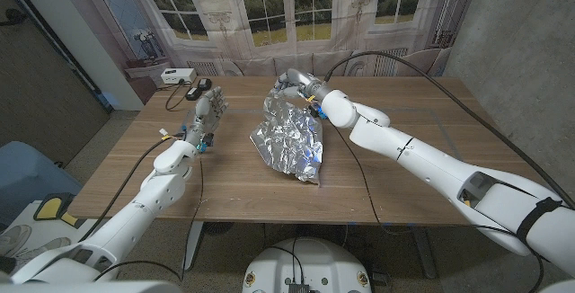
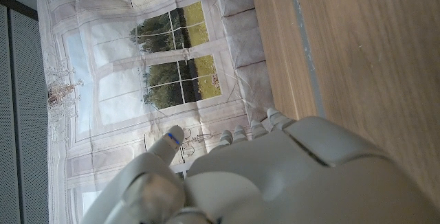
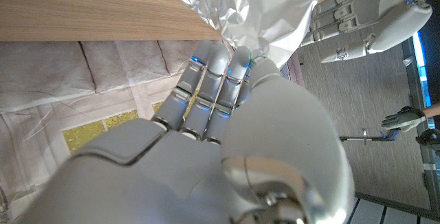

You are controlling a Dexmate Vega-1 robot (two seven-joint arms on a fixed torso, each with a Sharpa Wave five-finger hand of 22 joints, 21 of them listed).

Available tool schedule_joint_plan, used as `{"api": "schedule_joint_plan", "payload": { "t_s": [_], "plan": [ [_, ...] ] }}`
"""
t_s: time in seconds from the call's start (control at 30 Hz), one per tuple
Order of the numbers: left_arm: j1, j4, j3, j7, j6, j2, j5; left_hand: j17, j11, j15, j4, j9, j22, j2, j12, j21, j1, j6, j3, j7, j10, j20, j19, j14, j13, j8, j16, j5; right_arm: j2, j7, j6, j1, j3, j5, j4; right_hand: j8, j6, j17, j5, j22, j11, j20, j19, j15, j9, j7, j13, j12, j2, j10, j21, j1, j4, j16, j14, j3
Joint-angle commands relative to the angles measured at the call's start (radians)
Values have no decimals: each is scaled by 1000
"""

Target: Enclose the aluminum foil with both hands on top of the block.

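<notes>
Wooden counter [image 1: 395,181] before a backdrop printed with tall windows [image 1: 269,5]; white box [image 1: 175,75] and dark cables at the far left corner. Crumpled aluminum foil [image 1: 289,140] near the middle, one end raised at the far side, the rest spreading toward the near edge; whatever sits beneath hidden by the sheet. Right robot hand [image 1: 301,86] at the foil's raised far end, fingers [image 3: 210,80] pressed against the shiny crinkled sheet in the right wrist view; full grip not discernible. Left robot hand [image 1: 207,113] well apart from the foil on its left, held level above the counter, fingers apart, holding nothing; fingertips [image 2: 172,136] reaching toward the window backdrop in the left wrist view.
</notes>
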State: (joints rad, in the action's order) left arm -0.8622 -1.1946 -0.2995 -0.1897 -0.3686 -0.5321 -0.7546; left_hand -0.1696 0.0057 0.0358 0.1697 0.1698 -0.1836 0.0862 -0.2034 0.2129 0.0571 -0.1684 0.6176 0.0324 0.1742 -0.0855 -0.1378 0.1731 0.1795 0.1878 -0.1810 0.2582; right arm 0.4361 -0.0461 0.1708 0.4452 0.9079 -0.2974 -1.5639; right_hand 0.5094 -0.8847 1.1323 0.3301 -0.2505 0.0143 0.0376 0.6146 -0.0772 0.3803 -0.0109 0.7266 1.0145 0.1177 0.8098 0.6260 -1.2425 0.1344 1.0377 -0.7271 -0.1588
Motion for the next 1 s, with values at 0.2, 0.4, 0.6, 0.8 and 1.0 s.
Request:
{"api": "schedule_joint_plan", "payload": {
  "t_s": [0.2,0.4,0.6,0.8,1.0],
  "plan": [
    [41,66,-5,-26,-7,21,-4,-3,2,3,-3,5,-3,77,3,0,2,-56,4,4,94,-1,4,117,4,-6,2,4,-62,-2,-43,-32,73,-126,91,133,-77,15,11,5,5,6,-2,-80,37,-16,-23,-17,-1,12,15,-25,12,-13,-15,-10],
    [50,83,-5,-31,-9,26,-4,-3,1,2,-3,5,-3,77,3,0,2,-56,4,4,94,-1,3,117,4,-6,2,4,-73,6,-55,-40,76,-135,114,115,-65,14,0,10,13,-3,-17,-95,17,7,-39,-37,3,-11,22,-25,10,-14,0,-6],
    [60,97,-8,-37,-10,31,-3,-3,1,2,-3,5,-3,76,3,0,2,-56,4,4,95,0,4,117,4,-6,2,4,-78,26,-60,-50,75,-134,129,76,-17,-25,-19,16,19,-10,-40,-107,-12,28,-76,-75,28,-49,33,-47,13,-28,18,-12],
    [62,100,-9,-35,-12,33,-1,-3,2,2,-3,5,-3,76,3,0,2,-56,4,4,94,0,4,117,4,-6,2,4,-76,48,-50,-55,76,-134,127,16,56,-78,-33,24,19,-10,-60,-110,-46,39,-116,-116,30,-89,41,-49,12,-84,27,-23],
    [62,97,-11,-34,-10,35,1,-3,1,2,-3,5,-3,77,3,0,2,-56,4,4,94,0,4,117,4,-6,2,4,-69,79,-28,-59,77,-135,116,-86,178,-99,-49,35,15,-10,-80,-106,-95,53,-167,-172,21,-132,51,-38,10,-135,35,-40]
  ]
}}
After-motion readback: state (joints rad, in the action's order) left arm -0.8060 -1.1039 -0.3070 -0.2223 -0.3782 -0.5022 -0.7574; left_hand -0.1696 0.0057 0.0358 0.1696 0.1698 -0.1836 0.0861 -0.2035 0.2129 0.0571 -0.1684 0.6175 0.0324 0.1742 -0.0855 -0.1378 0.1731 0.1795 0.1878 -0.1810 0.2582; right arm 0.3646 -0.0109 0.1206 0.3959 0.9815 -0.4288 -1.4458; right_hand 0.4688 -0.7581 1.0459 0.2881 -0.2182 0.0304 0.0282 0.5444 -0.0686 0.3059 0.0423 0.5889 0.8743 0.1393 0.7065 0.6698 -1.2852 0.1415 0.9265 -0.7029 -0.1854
